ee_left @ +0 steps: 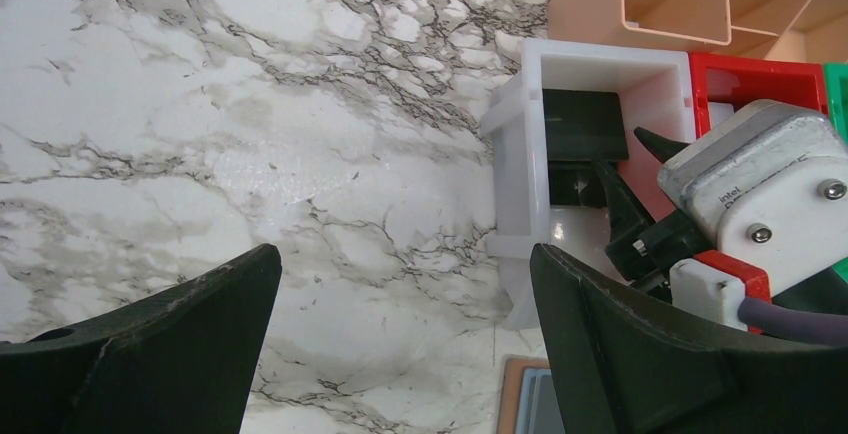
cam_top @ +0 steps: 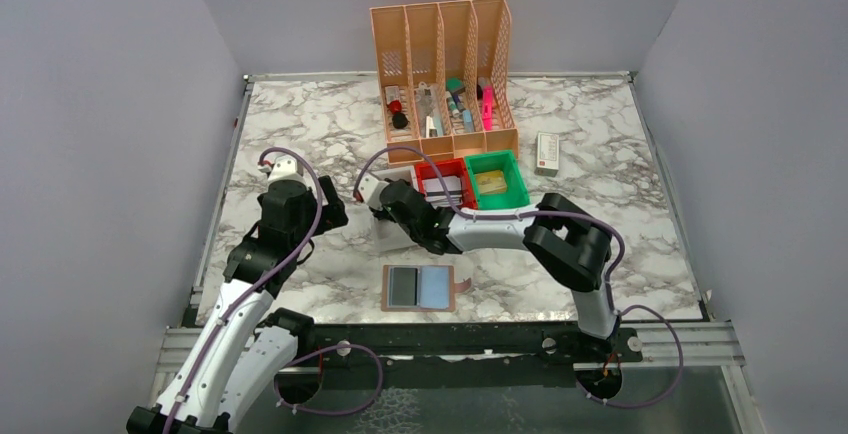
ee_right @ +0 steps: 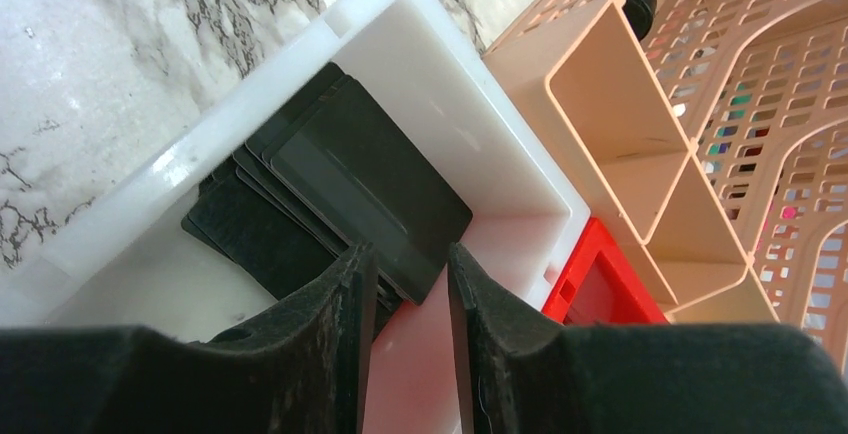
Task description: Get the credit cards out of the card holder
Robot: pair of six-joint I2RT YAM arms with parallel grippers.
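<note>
The tan-brown card holder [cam_top: 420,287] lies flat near the table's front edge, with a dark credit card [cam_top: 403,286] and a bluish one [cam_top: 436,286] showing in it. Its corner shows in the left wrist view [ee_left: 515,394]. My right gripper [ee_right: 410,254] hangs inside the white bin [ee_right: 150,199] over a stack of dark credit cards [ee_right: 340,174]. Its jaws stand a narrow gap apart, and the top card's corner lies loose beyond them. My left gripper [ee_left: 405,254] is wide open over bare marble, left of the bin and behind the holder.
A peach desk organiser [cam_top: 445,64] stands at the back. A red bin [cam_top: 445,182] and a green bin [cam_top: 497,179] sit beside the white bin [cam_top: 385,224]. A small white box [cam_top: 547,152] lies to the right. Grey walls enclose the table.
</note>
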